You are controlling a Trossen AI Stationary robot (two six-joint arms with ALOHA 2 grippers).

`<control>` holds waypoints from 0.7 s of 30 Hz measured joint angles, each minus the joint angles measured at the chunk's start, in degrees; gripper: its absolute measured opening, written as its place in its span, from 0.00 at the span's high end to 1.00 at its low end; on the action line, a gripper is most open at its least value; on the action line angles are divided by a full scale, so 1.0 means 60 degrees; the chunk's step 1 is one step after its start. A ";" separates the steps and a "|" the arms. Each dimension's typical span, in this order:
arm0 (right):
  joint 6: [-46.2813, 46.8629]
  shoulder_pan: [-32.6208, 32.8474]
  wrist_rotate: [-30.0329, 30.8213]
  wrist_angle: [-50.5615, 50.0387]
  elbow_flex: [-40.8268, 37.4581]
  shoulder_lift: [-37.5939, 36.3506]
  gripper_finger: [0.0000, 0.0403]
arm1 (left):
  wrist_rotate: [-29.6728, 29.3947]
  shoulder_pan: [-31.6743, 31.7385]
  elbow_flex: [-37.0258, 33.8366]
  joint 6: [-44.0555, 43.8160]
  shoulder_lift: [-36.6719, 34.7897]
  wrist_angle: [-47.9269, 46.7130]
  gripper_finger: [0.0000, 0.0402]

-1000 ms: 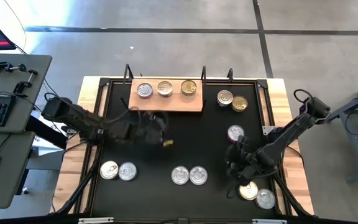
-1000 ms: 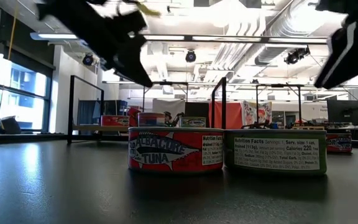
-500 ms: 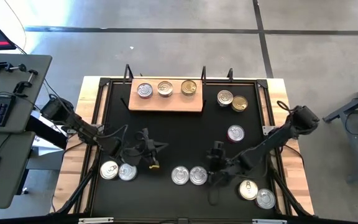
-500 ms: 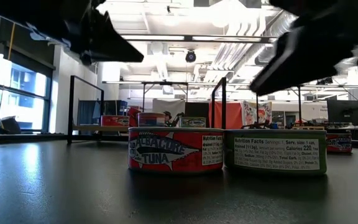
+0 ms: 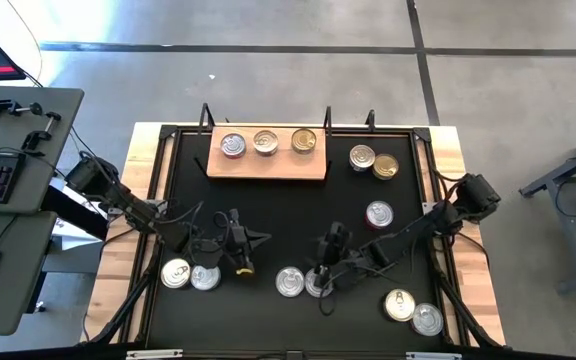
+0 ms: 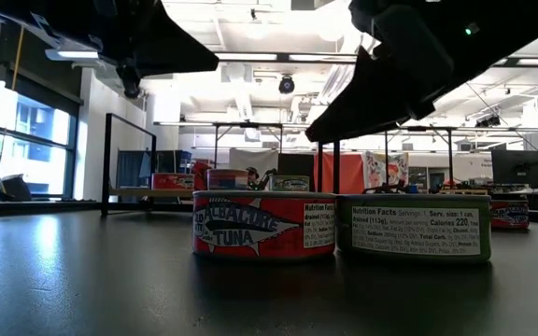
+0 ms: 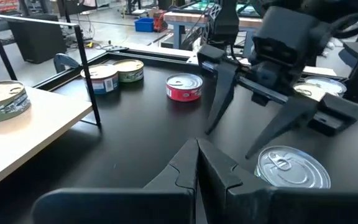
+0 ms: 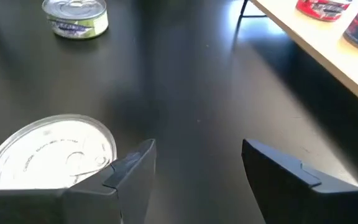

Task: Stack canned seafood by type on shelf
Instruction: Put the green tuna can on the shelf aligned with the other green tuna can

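Observation:
The shelf (image 5: 268, 160) at the table's far side carries three tins (image 5: 265, 142). More canned seafood lies on the black table. A red-sided tin (image 6: 264, 224) and a green-sided one (image 6: 414, 227) stand side by side near the front middle (image 5: 289, 282). My right gripper (image 5: 324, 265) hovers open just above this pair, pointing toward the table's left; a silver lid (image 8: 48, 155) lies beside one finger (image 8: 132, 171). My left gripper (image 5: 258, 240) is shut, empty and clear of the table, left of the pair; its fingers (image 7: 197, 168) point at the right gripper (image 7: 253, 93).
Two tins (image 5: 190, 275) sit at the near left and two (image 5: 413, 312) at the near right. A red-sided tin (image 5: 378, 214) lies right of centre, and two more (image 5: 374, 162) stand right of the shelf. Black frame posts (image 7: 86, 68) rise by the shelf.
My right gripper has swept toward the table's left and sunk, coming over the front middle pair of tins, its fingers still spread. My left gripper has moved toward the near edge, turning as it went, and stays shut. No tin has moved.

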 joint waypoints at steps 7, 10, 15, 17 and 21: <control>-0.0222 0.0153 -0.0053 0.0081 0.0000 0.0000 0.42 | 0.0000 0.0319 0.0000 0.0496 0.0003 -0.0054 1.00; -0.0175 0.0090 0.0029 0.0154 0.0000 0.0000 0.42 | 0.0004 0.0587 0.0002 0.1057 0.0003 0.0318 1.00; 0.0174 -0.0001 0.0090 0.0173 0.0000 0.0000 0.42 | 0.0004 0.1063 0.0007 0.1758 0.0003 0.0693 1.00; 0.0193 -0.0002 0.0076 0.0173 0.0000 0.0000 0.42 | 0.0004 0.1210 0.0007 0.1484 0.0003 0.0742 1.00; 0.0275 0.0027 0.0040 0.0173 0.0000 0.0000 0.42 | 0.0004 0.1259 0.0007 0.1323 0.0003 0.0668 1.00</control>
